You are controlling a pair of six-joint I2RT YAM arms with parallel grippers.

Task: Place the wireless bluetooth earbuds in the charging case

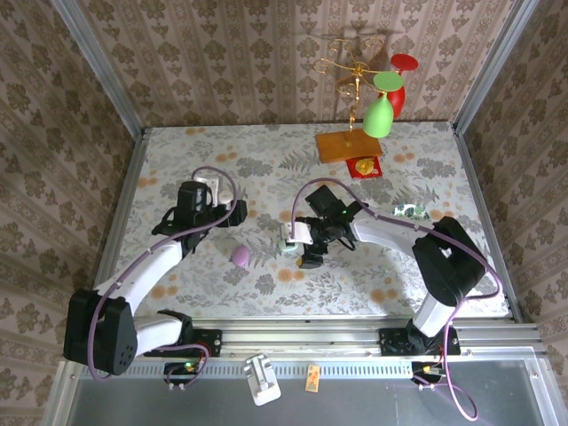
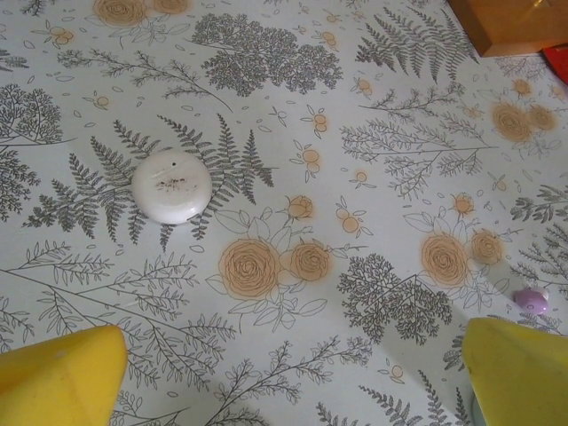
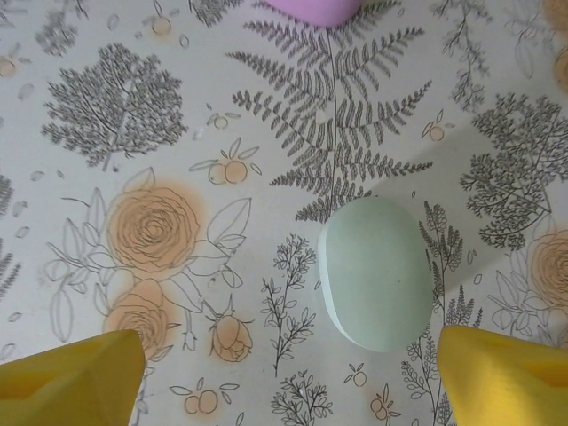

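Observation:
A tiny pale lilac earbud (image 2: 532, 300) lies on the flowered cloth just beyond my left gripper's right fingertip (image 2: 519, 368). A round white charging case (image 2: 171, 185) sits shut farther ahead on the left. My left gripper (image 2: 288, 355) is open, with bare cloth between its yellow fingers. A mint oval case (image 3: 377, 271), lid shut, lies between the fingers of my right gripper (image 3: 286, 342), close to the right one and apart from both. That gripper is open. A lilac case (image 1: 240, 256) rests between the two arms and also shows as the lilac case (image 3: 315, 7).
A wooden block (image 1: 349, 145) carrying a gold wire stand with green and red glasses stands at the back. A red and gold piece (image 1: 365, 167) lies beside it, and a small green and white item (image 1: 410, 211) lies at the right. Patterned walls enclose the table.

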